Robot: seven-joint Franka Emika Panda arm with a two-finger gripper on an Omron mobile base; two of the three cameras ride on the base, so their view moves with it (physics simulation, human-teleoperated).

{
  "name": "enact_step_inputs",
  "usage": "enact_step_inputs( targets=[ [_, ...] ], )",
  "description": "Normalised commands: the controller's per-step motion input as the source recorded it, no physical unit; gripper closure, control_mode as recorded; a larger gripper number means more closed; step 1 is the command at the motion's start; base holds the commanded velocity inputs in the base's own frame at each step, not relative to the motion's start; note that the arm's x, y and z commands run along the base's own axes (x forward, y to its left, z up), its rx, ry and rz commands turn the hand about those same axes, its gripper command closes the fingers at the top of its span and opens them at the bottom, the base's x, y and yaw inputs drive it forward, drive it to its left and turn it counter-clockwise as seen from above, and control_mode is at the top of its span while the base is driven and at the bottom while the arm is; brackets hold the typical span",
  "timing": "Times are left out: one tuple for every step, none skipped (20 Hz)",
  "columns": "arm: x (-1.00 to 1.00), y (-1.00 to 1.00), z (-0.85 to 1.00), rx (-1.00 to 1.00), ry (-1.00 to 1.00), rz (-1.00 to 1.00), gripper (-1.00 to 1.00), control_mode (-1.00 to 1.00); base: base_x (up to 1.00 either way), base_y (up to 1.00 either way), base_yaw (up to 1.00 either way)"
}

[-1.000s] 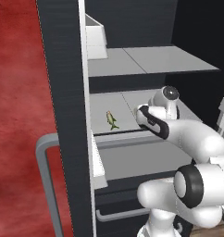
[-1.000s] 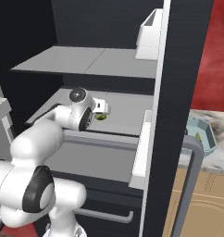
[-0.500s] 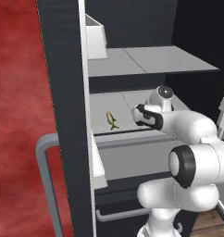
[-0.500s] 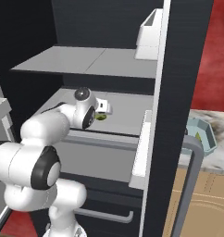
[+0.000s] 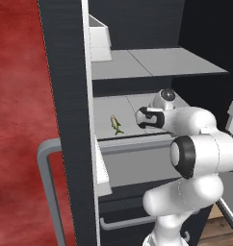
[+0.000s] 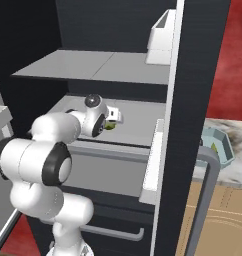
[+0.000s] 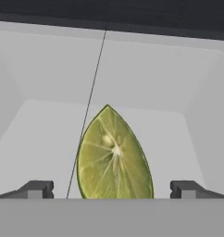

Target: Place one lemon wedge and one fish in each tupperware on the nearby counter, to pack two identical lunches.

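A green-yellow lemon wedge (image 7: 115, 157) stands on the grey fridge shelf, right in front of my hand and between the two fingertips (image 7: 37, 189). My gripper (image 7: 113, 190) is open around it without pinching it. In the left base view my gripper (image 5: 140, 117) reaches into the middle shelf, and a small fish (image 5: 117, 124) lies on that shelf to its left. From the right base view the lemon wedge (image 6: 111, 126) peeks out beside the gripper (image 6: 114, 119). A pale blue tupperware (image 6: 227, 150) sits on the marbled counter (image 6: 235, 170) at the right.
The open fridge door (image 5: 72, 120) and its grey handle (image 5: 45, 182) stand close on the left. A white box (image 5: 100, 38) sits on the inside of the door near the upper shelf (image 5: 157, 62). A drawer front (image 6: 113, 170) lies under the middle shelf.
The hand has slid leftward along the shelf towards the fish side, closing in on the wedge. The jaws have stayed wide.
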Motion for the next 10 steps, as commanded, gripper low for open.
enact_step_inputs(
  targets=[
    [0.06,0.00,-0.27,0.00,0.02,0.00,-1.00,-1.00,0.00,0.00,0.00],
    [0.01,0.00,-0.31,0.00,0.03,0.00,-1.00,-1.00,0.00,0.00,0.00],
    [0.01,0.00,-0.32,0.00,0.02,0.00,-1.00,-1.00,0.00,0.00,0.00],
    [0.04,0.00,-0.30,0.00,0.01,0.00,-1.00,-1.00,0.00,0.00,0.00],
    [0.06,0.00,-0.30,0.00,0.00,0.00,-1.00,-1.00,0.00,0.00,0.00],
    [0.09,0.00,-0.29,0.00,0.00,0.00,-1.00,-1.00,0.00,0.00,0.00],
    [0.13,0.00,-0.26,0.00,0.00,0.00,-1.00,-1.00,0.00,0.00,0.00],
    [0.19,0.00,-0.26,0.00,0.00,0.00,-1.00,-1.00,0.00,0.00,0.00],
    [0.21,0.00,-0.22,0.00,0.00,0.00,-1.00,-1.00,0.00,0.00,0.00],
    [0.23,0.00,-0.21,0.00,0.00,0.00,-1.00,-1.00,0.00,0.00,0.00]
  ],
)
